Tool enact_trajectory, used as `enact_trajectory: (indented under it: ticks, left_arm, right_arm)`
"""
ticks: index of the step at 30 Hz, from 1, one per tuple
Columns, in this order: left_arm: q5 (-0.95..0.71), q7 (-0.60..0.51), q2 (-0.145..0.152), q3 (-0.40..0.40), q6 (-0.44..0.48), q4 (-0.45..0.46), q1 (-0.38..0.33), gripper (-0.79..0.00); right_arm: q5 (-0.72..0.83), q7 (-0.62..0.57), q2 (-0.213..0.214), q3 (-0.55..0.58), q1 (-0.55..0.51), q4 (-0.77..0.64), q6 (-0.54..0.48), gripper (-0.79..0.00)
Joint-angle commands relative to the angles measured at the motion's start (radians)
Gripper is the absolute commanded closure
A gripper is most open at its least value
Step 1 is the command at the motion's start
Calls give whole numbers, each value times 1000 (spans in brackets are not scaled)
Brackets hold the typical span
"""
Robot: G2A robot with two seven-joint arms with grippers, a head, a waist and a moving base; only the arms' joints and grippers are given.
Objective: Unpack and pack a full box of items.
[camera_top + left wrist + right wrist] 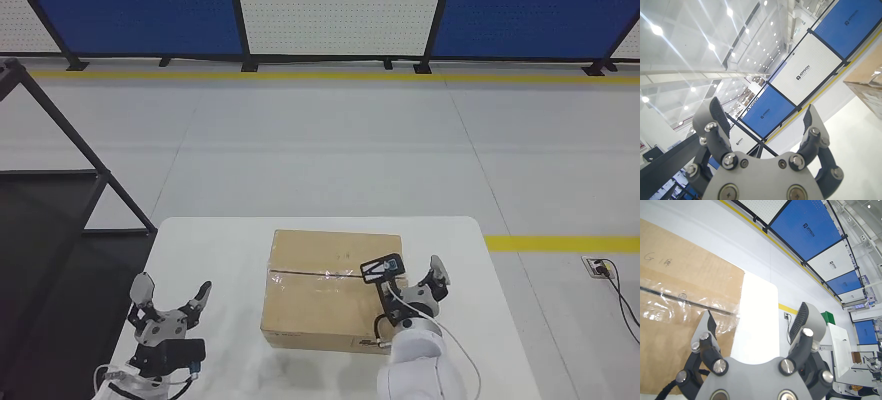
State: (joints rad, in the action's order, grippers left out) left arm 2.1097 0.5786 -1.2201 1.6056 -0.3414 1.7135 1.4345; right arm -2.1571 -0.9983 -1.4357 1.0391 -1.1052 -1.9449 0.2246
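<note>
Taped box mid-table, both claws spread, nothing held.

Cardboard box [330, 290] sits shut on white table [200, 250], w/ clear tape [687, 302] along the top seam. R gripper [410, 270] is at the box's right edge, jaws wide apart. One finger [702, 328] is over the box top just by the tape end, other finger [798, 319] is out over bare table beside the box; contact w/ the cardboard can't be told. L gripper [172, 292] is near the table's left edge, well apart from the box, jaws wide apart too and tilted upward. A box corner is off to one side in the left wrist view.
</note>
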Motion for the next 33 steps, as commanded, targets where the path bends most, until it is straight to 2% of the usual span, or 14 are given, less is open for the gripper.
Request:
enact_trajectory:
  ticks: [1,2,3,8,12,18,21,26,30,33]
  left_arm:
    - [-13,6,-1,-7,-3,10,-5,-480]
    - [-22,9,-2,-7,-12,15,-7,-105]
    - [-34,13,-3,-9,-20,21,-6,0]
    - [-41,21,-4,-8,-13,33,-11,0]
    - [41,-20,-1,-16,27,32,-38,0]
    - [41,-20,-1,-16,27,32,-38,0]
    - [31,-31,-2,-22,43,32,-35,0]
    - [28,-39,-4,-49,58,39,-22,0]
    - [-11,-36,-6,-63,90,64,0,0]
    - [-7,-33,-7,-74,96,78,7,0]
  right_arm:
    - [38,25,-4,8,-5,-27,10,-339]
    - [65,37,-6,11,-10,-44,11,-163]
    - [102,52,-8,15,-17,-63,6,0]
    - [335,54,-15,70,-28,-108,-62,0]
    - [335,54,-15,70,-28,-108,-62,0]
    - [335,54,-15,70,-28,-108,-62,0]
    - [417,65,-19,82,-35,-82,-71,0]
    - [650,-36,-36,108,78,14,-105,0]
    - [723,-85,-49,92,166,94,-106,0]
    - [747,-81,-53,81,189,117,-120,0]
